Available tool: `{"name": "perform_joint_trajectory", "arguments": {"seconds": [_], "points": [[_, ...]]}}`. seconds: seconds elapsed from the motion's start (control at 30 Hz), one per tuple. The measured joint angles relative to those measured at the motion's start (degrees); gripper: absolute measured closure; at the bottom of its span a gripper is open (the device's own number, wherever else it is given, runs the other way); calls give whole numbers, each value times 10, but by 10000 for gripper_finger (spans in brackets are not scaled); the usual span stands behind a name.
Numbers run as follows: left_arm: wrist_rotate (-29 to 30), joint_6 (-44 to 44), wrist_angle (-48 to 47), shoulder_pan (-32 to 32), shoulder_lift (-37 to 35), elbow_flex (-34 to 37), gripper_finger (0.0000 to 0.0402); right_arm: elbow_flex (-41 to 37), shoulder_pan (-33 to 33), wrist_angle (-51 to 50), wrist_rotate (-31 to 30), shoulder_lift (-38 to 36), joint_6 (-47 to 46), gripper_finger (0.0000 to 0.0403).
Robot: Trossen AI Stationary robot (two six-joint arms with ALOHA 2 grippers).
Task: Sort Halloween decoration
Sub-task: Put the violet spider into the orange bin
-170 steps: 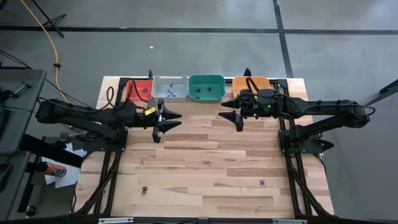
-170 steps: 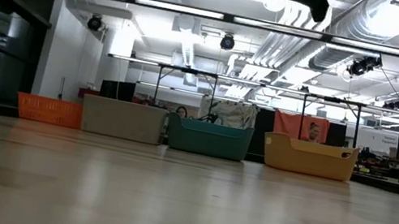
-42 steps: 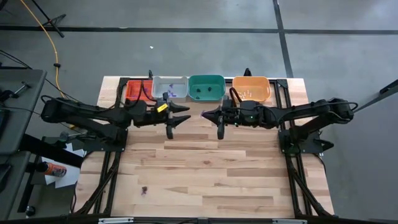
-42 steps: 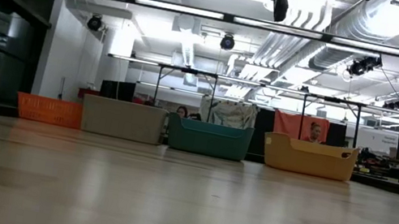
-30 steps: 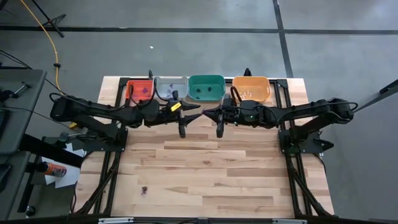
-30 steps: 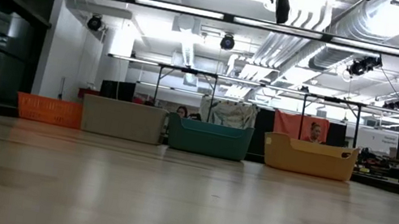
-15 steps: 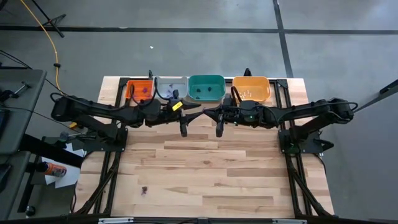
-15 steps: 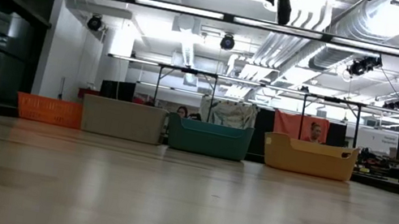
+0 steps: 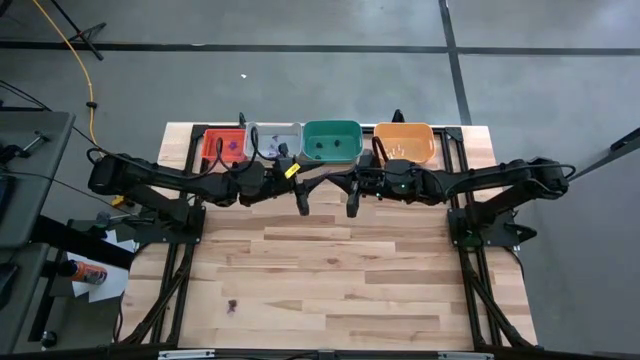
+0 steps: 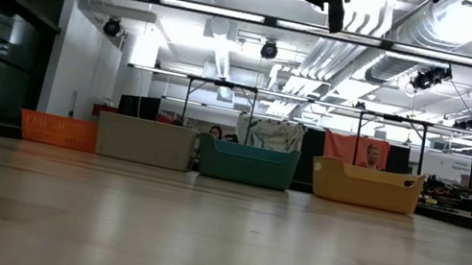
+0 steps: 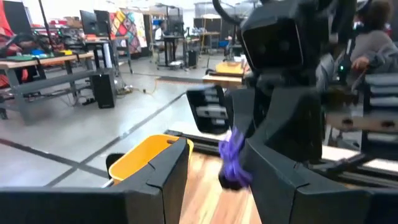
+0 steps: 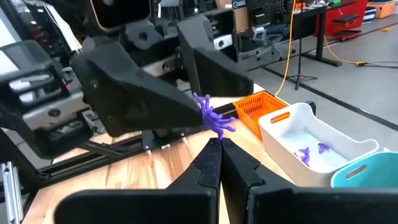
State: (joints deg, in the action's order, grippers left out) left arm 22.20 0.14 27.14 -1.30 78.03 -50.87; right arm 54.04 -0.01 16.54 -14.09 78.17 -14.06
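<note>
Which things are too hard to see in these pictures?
- Purple trinket: in the high view, hidden between the left gripper and right gripper.
- Trinkets in the green tray: high view, too small to identify.
- Both grippers: low view, cut off by the top edge.

Four trays in row along worktop (image 9: pixel 330 290) far edge; left to right: first tray (image 9: pixel 223 146), second tray (image 9: pixel 272 140), third tray (image 9: pixel 332 140), fourth tray (image 9: pixel 405 142); small trinkets (image 12: pixel 311 151) inside second tray; left gripper (image 9: pixel 303 204) and right gripper (image 9: pixel 351 205) side by side, near each other, above worktop just before third tray; spider trinket (image 12: pixel 213 116) between them at right gripper's tips; lone trinket (image 9: pixel 232 306) on worktop near left front, well apart.
</note>
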Motion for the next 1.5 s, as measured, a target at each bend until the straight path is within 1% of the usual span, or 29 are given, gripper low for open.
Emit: {"name": "perform_joint_trajectory", "arguments": {"seconds": [0.4,0.57,0.73,0.87,0.93,1.1,1.13,1.37,1.43,1.5], "points": [[-19,-20,7,14,0,0,257,0,0,-6,1,0,2,403],[-50,-24,-2,14,0,0,257,0,0,-6,2,0,12,403],[-52,-31,-4,17,0,0,259,0,0,-6,2,0,13,403],[-52,-31,-5,20,0,0,284,0,0,-6,2,0,15,403],[-52,-35,-5,21,0,0,309,0,0,-6,2,0,15,403],[-57,-51,-5,25,0,0,385,0,0,-6,0,0,15,403],[-57,-52,-5,25,0,0,393,0,0,-6,0,0,15,403],[-56,-55,-6,25,0,0,399,0,0,-6,-7,0,11,402],[-56,-47,-11,28,-2,0,399,0,0,-9,-21,0,11,393],[-55,-42,-23,33,-10,1,400,0,0,-12,-28,0,11,373]]}}
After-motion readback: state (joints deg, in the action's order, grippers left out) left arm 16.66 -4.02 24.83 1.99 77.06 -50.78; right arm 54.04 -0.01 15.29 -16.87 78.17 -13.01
